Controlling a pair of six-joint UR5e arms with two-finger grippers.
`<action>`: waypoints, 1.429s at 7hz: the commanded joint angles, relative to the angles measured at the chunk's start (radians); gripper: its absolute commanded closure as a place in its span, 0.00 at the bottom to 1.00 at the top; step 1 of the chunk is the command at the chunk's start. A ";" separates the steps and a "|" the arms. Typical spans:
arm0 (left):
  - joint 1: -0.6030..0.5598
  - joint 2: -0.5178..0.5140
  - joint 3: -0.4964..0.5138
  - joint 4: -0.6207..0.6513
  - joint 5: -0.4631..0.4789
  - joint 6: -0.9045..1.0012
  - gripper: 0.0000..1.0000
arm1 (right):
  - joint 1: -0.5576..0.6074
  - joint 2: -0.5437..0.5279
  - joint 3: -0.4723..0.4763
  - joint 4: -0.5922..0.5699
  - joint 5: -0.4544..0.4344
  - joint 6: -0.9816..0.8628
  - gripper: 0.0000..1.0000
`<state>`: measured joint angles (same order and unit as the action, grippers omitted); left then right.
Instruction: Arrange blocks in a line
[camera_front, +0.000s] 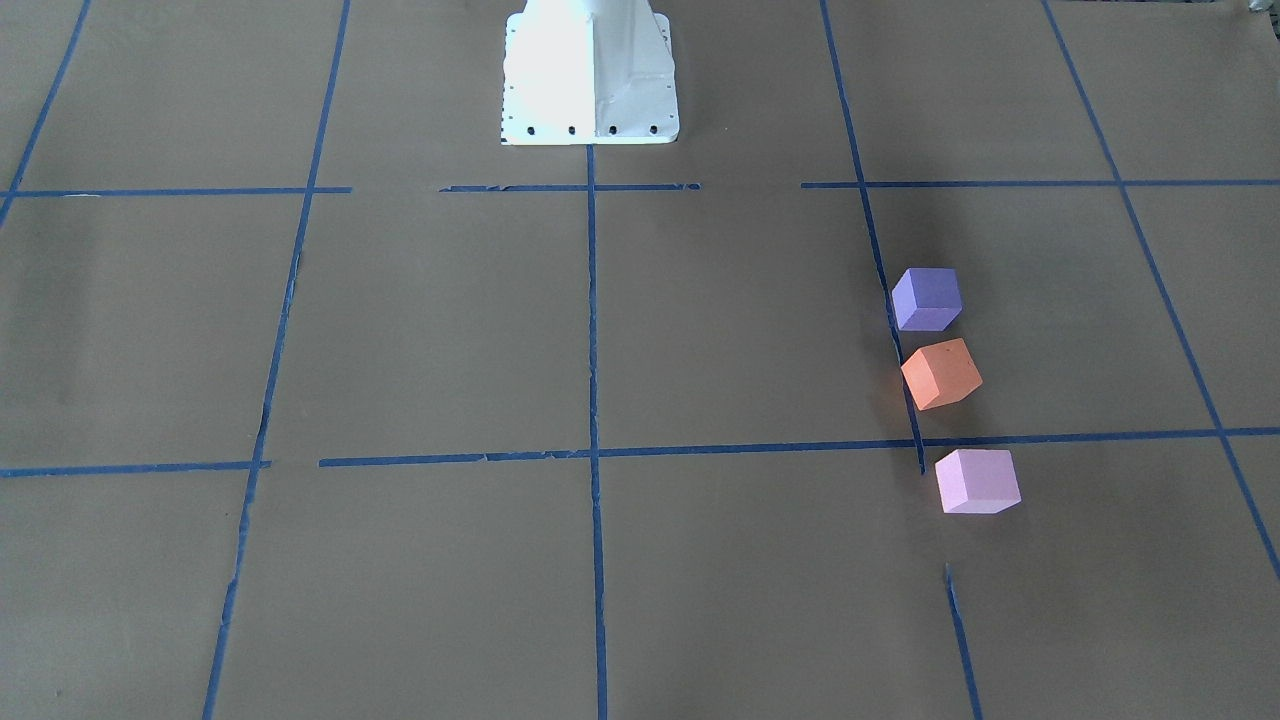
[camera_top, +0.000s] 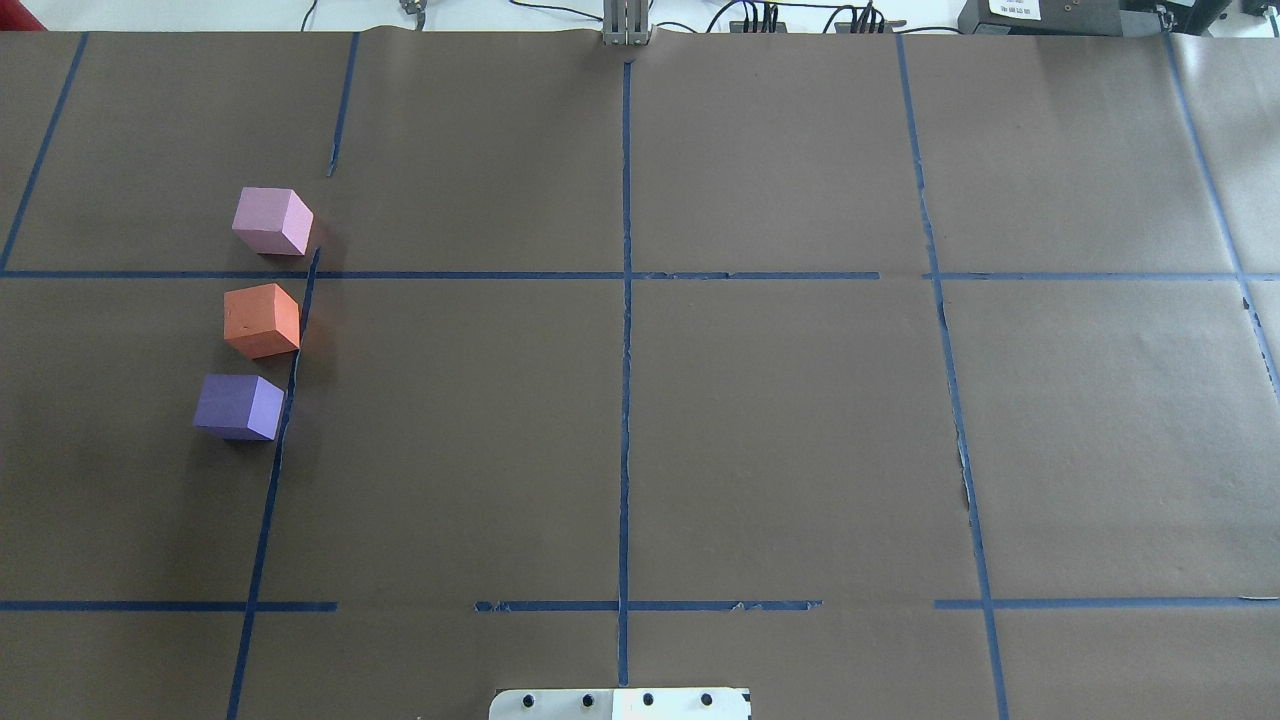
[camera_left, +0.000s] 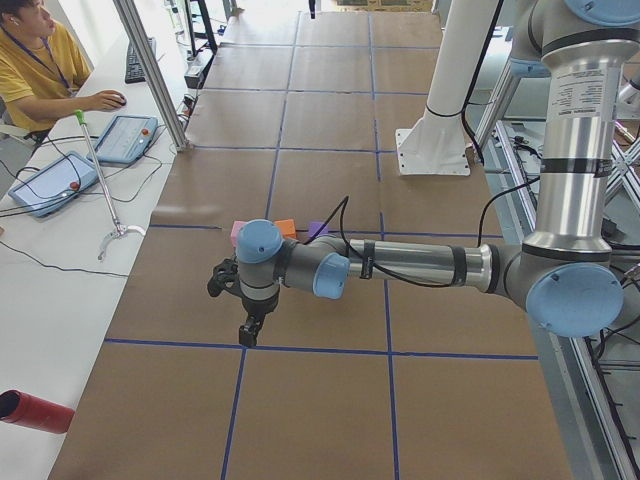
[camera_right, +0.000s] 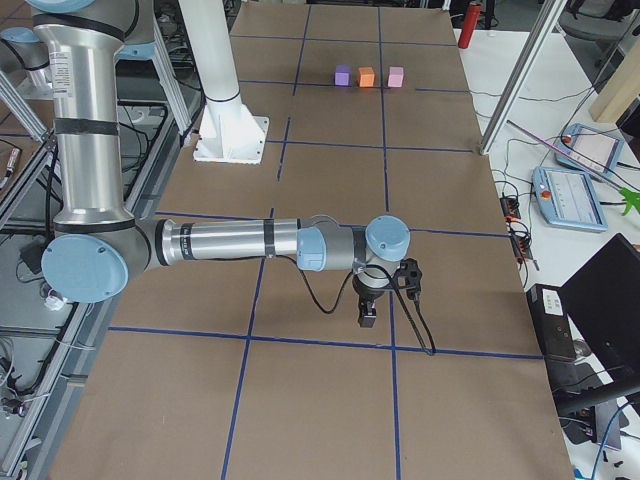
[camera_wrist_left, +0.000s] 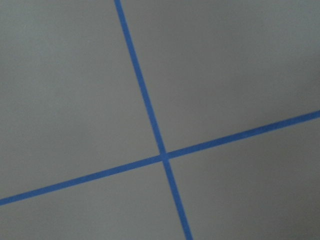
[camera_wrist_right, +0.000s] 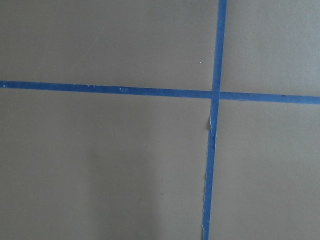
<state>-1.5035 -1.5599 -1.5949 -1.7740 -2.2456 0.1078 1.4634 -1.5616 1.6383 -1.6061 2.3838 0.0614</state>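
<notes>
Three cubes stand in a rough line beside a blue tape line on the robot's left side of the table, with small gaps between them: dark purple block (camera_front: 927, 298), orange block (camera_front: 941, 373), pale pink block (camera_front: 977, 481). In the overhead view the pink block (camera_top: 271, 221) is farthest, the orange block (camera_top: 261, 319) in the middle, the purple block (camera_top: 238, 406) nearest. My left gripper (camera_left: 248, 330) shows only in the exterior left view, well short of the blocks; I cannot tell its state. My right gripper (camera_right: 367, 317) shows only in the exterior right view, far from the blocks; I cannot tell its state.
Brown paper with a blue tape grid (camera_top: 625, 300) covers the table. A white post stands at the table's middle edge. An operator (camera_left: 35, 65), teach pendants (camera_left: 50, 182) and a red cylinder (camera_left: 35, 411) are on the side bench. Both wrist views show only paper and tape.
</notes>
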 joint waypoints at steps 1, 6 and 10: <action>-0.041 -0.017 0.003 0.113 -0.009 0.021 0.00 | 0.000 0.000 0.000 0.000 0.000 0.000 0.00; -0.073 -0.031 0.029 0.111 -0.160 -0.086 0.00 | 0.000 0.000 0.000 0.000 0.000 0.000 0.00; -0.073 -0.011 0.033 -0.013 -0.157 -0.082 0.00 | 0.000 0.000 0.000 0.000 0.000 0.000 0.00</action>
<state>-1.5769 -1.5814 -1.5638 -1.7306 -2.4026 0.0260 1.4634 -1.5616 1.6383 -1.6061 2.3838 0.0614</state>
